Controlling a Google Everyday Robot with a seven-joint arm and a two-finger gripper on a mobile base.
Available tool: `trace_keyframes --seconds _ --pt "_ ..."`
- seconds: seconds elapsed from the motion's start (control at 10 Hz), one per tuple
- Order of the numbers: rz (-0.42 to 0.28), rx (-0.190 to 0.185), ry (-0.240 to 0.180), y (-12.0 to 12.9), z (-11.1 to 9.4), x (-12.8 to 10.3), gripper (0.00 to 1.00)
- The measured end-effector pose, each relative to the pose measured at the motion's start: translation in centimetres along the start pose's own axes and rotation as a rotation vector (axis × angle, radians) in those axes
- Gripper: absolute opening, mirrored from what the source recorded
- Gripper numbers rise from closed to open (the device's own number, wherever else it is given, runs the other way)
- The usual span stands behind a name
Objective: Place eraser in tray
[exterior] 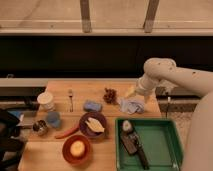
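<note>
1. Any lettering on the white cup point(46, 100) at the bench's point(60, 160) left side is too small to read.
2. The tray point(161, 146) is green, shallow and rectangular with a raised rim. It sits at the front right corner of the bench.
3. Inside the tray, toward its left side, lie a dark flat object point(132, 145) and a small white round thing point(127, 126).
4. The pincer point(132, 93) hangs well above a crumpled light-blue cloth point(131, 105), behind the tray. It is partly open.
5. A blue sponge point(92, 105) lies left of the cloth.
</note>
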Motion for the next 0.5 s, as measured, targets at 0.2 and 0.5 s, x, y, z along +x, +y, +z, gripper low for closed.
trace_keyframes --seconds 0.2,0.5 --pt "0.000 0.000 0.000 0.00 -0.01 0.00 0.72" --pt "-0.006 0.004 0.004 0.01 0.03 0.06 0.72"
